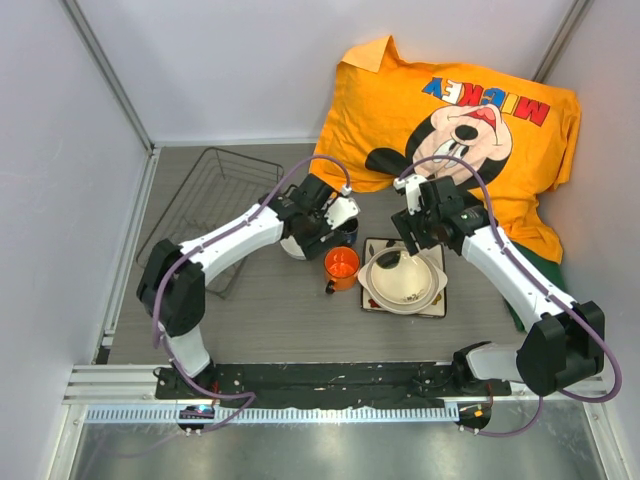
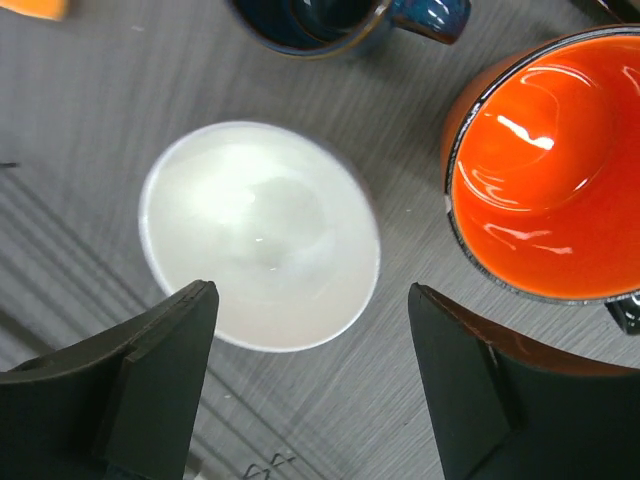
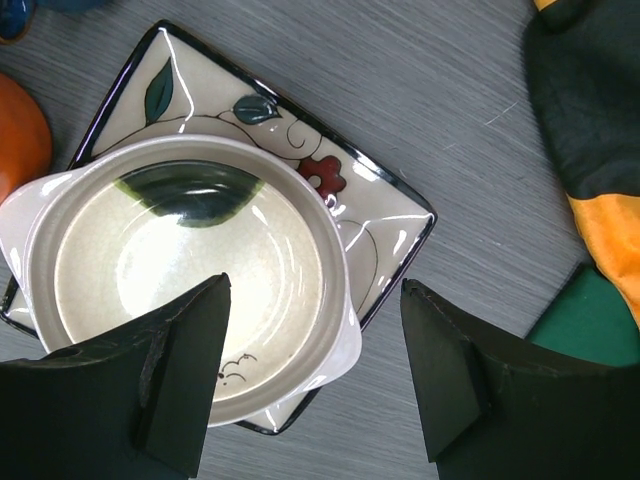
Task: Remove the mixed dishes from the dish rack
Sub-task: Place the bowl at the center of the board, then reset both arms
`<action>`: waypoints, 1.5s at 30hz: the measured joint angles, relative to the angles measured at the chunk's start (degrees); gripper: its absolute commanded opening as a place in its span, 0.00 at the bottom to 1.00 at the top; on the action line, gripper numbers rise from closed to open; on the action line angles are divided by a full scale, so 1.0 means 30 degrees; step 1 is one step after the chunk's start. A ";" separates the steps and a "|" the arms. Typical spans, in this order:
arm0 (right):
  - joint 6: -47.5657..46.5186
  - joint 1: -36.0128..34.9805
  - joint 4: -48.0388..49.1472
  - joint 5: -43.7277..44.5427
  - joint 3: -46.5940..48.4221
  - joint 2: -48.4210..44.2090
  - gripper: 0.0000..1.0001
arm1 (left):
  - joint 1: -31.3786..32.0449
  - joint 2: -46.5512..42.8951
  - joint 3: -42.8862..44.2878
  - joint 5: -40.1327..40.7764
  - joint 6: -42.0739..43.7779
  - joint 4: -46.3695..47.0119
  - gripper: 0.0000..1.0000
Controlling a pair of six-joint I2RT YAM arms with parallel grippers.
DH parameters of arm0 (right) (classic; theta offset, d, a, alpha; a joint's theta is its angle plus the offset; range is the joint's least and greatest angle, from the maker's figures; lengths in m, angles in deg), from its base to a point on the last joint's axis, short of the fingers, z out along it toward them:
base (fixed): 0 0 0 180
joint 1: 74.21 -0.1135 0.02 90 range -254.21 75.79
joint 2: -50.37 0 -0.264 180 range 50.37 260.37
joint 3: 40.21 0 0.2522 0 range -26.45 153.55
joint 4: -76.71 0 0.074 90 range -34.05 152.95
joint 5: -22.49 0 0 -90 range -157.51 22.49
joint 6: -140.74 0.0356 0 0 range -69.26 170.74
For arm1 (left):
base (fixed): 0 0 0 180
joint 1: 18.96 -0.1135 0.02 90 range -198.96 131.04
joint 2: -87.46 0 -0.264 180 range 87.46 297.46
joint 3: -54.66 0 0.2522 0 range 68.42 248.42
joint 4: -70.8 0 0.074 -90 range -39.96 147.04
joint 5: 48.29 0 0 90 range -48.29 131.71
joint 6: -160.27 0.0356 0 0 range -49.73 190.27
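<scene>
The dish rack (image 1: 214, 196) stands at the back left with no dishes in it. The small white bowl (image 2: 260, 235) sits on the table beside the orange mug (image 2: 550, 165) and the dark-blue cup (image 2: 320, 20). My left gripper (image 2: 312, 340) is open and empty just above the white bowl's near rim; in the top view it (image 1: 313, 234) hovers over the bowl (image 1: 296, 247). The cream round bowl (image 3: 190, 270) rests on the square flowered plate (image 3: 380, 210). My right gripper (image 3: 315, 340) is open and empty over the bowl's back rim, seen also in the top view (image 1: 418, 240).
An orange Mickey Mouse shirt (image 1: 460, 120) lies at the back right, with dark green cloth (image 1: 535, 275) under the right arm. The mug (image 1: 342, 266), cup (image 1: 347, 236) and plate (image 1: 439, 300) cluster in the table's middle. Grey walls close both sides.
</scene>
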 measured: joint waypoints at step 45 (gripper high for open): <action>0.2040 0.1253 0.9617 0.7002 0.1100 -0.3840 1.00 | -1.0236 -1.1373 -0.4969 0.2470 -0.7468 0.7650 1.00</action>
